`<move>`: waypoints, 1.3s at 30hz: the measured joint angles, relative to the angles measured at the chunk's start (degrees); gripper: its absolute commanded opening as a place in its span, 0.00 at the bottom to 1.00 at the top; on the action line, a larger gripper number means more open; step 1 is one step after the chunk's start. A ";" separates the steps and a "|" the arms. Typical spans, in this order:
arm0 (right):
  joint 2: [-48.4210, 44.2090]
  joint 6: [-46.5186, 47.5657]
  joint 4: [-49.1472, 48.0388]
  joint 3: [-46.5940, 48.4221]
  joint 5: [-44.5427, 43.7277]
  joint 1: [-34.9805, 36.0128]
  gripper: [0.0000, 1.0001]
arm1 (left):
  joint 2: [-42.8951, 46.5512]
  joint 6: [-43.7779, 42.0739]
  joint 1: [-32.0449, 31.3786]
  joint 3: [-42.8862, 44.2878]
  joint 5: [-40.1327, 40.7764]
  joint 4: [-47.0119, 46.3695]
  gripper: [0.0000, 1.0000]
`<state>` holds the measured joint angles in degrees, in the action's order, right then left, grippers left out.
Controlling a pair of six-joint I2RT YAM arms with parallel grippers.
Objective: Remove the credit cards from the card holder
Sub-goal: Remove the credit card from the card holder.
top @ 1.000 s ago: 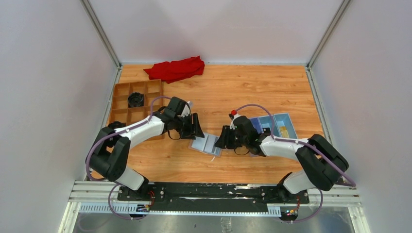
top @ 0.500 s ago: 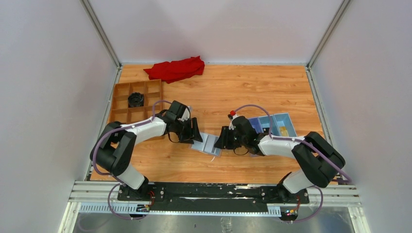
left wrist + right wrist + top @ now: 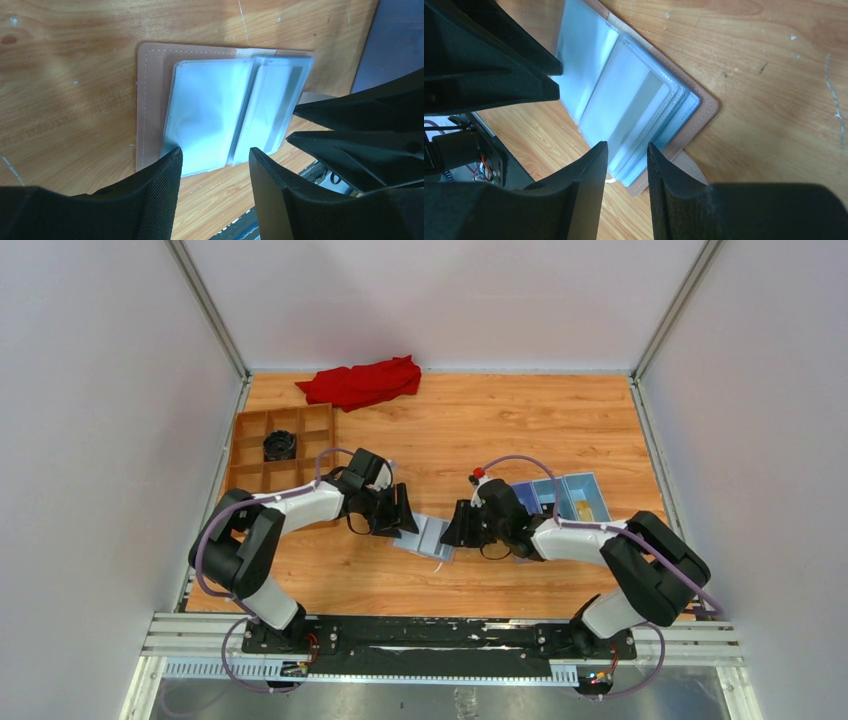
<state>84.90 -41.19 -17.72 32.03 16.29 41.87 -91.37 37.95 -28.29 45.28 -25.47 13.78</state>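
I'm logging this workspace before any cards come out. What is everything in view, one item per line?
tan-pink folding card holder: one, pale blue sleeves inside, open flat mid-table
crumpled red cloth: one, far edge
brown compartment tray: one, left side
small black object: one, in a tray compartment
open blue box: one, right side
wooden table: one, orange-brown, under everything
left gripper: one, black, open, over the card holder
right gripper: one, black, open, at the card holder's edge

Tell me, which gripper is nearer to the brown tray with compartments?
Left. In the top view the left gripper sits a little to the right of the brown tray; the right gripper is farther right, on the other side of the open card holder.
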 measured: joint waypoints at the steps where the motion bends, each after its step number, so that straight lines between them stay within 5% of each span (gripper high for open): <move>1: -0.39 -0.11 -0.44 -0.39 -0.26 0.00 0.39 | -0.04 0.00 0.00 0.00 -0.02 -0.02 0.57; 39: -2.34 -0.72 -4.74 -1.68 -0.90 0.00 0.37 | -1.88 0.15 0.00 0.90 -1.60 -0.52 0.56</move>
<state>82.56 -41.91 -22.46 30.35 15.40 41.87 -93.25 38.11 -28.29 46.17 -27.07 13.26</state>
